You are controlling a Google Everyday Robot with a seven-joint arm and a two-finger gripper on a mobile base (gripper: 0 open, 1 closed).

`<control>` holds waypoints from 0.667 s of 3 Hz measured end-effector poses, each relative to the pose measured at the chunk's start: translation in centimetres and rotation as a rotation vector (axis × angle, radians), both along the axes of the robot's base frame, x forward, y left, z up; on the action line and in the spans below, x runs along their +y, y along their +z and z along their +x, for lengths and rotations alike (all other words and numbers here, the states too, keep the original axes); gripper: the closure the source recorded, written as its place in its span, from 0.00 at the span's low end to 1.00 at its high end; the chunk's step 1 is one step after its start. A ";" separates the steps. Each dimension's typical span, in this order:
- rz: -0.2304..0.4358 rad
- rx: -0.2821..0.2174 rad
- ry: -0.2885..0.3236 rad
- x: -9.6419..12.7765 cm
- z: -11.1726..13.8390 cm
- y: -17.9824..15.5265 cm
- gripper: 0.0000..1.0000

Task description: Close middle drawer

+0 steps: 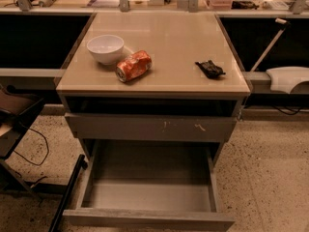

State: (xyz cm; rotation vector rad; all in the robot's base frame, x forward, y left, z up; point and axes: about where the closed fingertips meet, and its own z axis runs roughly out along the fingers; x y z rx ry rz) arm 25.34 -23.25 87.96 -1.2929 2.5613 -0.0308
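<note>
The middle drawer (149, 197) is pulled far out at the bottom of the camera view. Its smooth grey inside is bare, and its plain front panel (149, 220) lies along the lower edge of the view. Above it is the drawer front with pale scratch marks (149, 128), standing a little out from the cabinet with a dark gap over it. The lowest drawer is hidden. The gripper is out of view.
On the beige cabinet top (178, 42) are a white bowl (105, 48), a crushed red can (133, 65) on its side and a small black object (209, 68). A white object (286, 78) lies on the ledge at right. A dark bar (65, 197) leans at lower left.
</note>
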 end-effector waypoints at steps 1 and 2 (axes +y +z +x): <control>0.000 -0.001 0.001 0.0 0.0 0.0 0.00; 0.001 -0.041 -0.023 0.3 -0.2 -1.7 0.00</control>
